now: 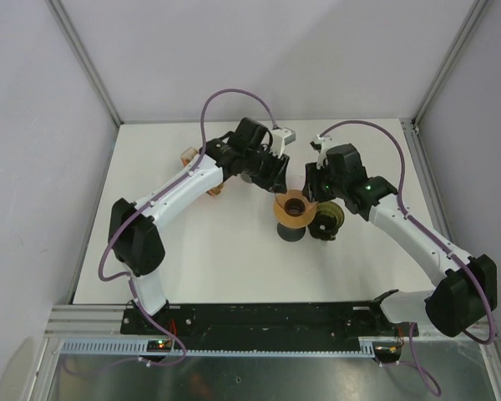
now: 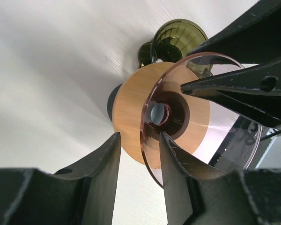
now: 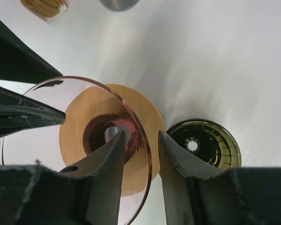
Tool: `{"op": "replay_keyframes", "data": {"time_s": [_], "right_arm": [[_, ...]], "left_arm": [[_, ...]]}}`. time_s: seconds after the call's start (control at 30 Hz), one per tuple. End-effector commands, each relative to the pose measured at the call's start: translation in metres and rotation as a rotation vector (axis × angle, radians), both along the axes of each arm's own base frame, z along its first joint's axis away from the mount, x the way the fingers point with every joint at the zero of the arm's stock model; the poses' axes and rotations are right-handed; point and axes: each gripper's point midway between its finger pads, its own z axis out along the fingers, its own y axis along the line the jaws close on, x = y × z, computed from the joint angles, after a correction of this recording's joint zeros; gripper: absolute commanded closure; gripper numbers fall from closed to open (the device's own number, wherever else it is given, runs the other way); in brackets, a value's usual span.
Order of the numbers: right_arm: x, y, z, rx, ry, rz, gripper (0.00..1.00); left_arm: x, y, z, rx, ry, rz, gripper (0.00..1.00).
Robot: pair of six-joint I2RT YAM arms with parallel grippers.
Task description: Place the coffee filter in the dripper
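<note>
Dripper (image 1: pixel 294 210): clear pink cone on a round wooden collar and dark foot. Stands upright at the centre of the top view, mouth up, axis vertical. No coffee filter made out inside it, nor in either gripper.

Table (image 1: pixel 200 276): white; bears everything listed.

Left arm (image 1: pixel 179 192): reaches in from lower left. Right arm (image 1: pixel 417 238): reaches in from lower right.

Left gripper (image 2: pixel 139 140): jaws parted, astride the cone's rim on its left side in the top view; no clamping seen.

Right gripper (image 3: pixel 141 138): jaws parted, astride the opposite rim. About as near the dripper as the left.

Green dripper (image 1: pixel 327 221): dark, ribbed, just beside the dripper on its right in the top view, below the right gripper. Judged likely to crowd an approach from that side.

Brown stack (image 3: pixel 43 5): in a pale holder, upper left of the right wrist view, well apart from the cone. Probably the filter supply, but too cropped to be sure. Judged nearer the left gripper, which would need to let go of the rim, fetch a filter and lower it down the vertical axis.

Grey round object (image 3: pixel 117 3): top edge of the same view, unidentified.
</note>
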Motion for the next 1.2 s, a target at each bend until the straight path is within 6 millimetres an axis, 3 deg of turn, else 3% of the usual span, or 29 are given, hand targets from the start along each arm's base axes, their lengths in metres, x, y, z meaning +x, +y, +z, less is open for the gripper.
{"op": "replay_keyframes", "data": {"time_s": [0.0,0.17,0.3,0.5,0.6,1.17], "right_arm": [[0.009,-0.004,0.026,-0.026,-0.077,-0.013,0.62],[0.008,-0.005,0.020,-0.047,-0.057,-0.007,0.71],[0.006,-0.003,0.017,-0.060,-0.051,0.009,0.80],[0.003,0.002,0.024,-0.089,-0.078,0.051,0.97],[0.002,0.002,0.020,-0.114,-0.071,0.071,1.00],[-0.005,-0.017,-0.052,-0.206,0.129,0.057,1.00]], "left_arm": [[0.018,0.004,0.038,-0.024,-0.129,0.019,0.56],[0.016,0.005,0.032,-0.012,-0.123,0.013,0.58],[0.008,0.004,0.022,-0.006,-0.092,-0.012,0.65],[0.003,0.004,0.020,0.031,-0.128,-0.033,0.88],[0.003,0.006,0.018,0.046,-0.138,-0.041,0.98],[-0.014,0.016,-0.063,0.176,0.022,-0.099,1.00]]}}
